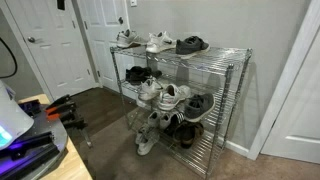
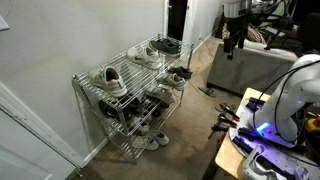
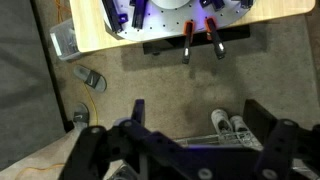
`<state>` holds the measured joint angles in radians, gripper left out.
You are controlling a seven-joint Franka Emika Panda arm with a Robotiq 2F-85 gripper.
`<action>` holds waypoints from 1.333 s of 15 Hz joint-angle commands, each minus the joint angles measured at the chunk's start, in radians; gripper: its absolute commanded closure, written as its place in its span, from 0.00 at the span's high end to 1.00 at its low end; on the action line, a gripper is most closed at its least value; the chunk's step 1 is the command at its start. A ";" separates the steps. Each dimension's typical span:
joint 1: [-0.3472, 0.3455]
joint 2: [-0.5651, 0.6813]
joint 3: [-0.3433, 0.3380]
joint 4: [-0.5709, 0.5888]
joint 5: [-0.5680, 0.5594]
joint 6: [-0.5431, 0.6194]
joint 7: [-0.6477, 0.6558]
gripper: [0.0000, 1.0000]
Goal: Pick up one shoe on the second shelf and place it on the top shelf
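The chrome wire rack stands against the wall in both exterior views. Its top shelf (image 1: 215, 60) (image 2: 128, 72) carries two white sneakers and a black shoe. The second shelf (image 1: 205, 115) (image 2: 165, 92) holds black and light shoes, among them a white sneaker with a dark opening (image 1: 173, 96). My gripper (image 2: 233, 45) hangs high near the rack. In the wrist view my gripper (image 3: 197, 115) is open and empty, with carpet and a strip of wire shelf between the fingers.
A pair of white sneakers (image 3: 226, 125) lies by the rack's edge below the gripper. A wooden desk (image 3: 90, 30) with red-handled tools (image 3: 200, 35) stands opposite the rack. White doors (image 1: 60, 45) are to one side of the rack. A couch (image 2: 250, 65) is behind the arm.
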<state>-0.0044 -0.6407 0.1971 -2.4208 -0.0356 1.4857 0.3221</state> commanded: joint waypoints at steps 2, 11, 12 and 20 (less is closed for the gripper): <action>0.013 0.002 -0.011 0.001 -0.005 -0.002 0.006 1.00; 0.013 0.002 -0.011 0.001 -0.005 -0.002 0.006 1.00; 0.013 0.002 -0.011 0.001 -0.005 -0.002 0.006 1.00; -0.010 0.014 -0.035 -0.098 -0.021 0.253 0.026 1.00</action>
<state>-0.0043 -0.6313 0.1775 -2.4548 -0.0369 1.6029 0.3232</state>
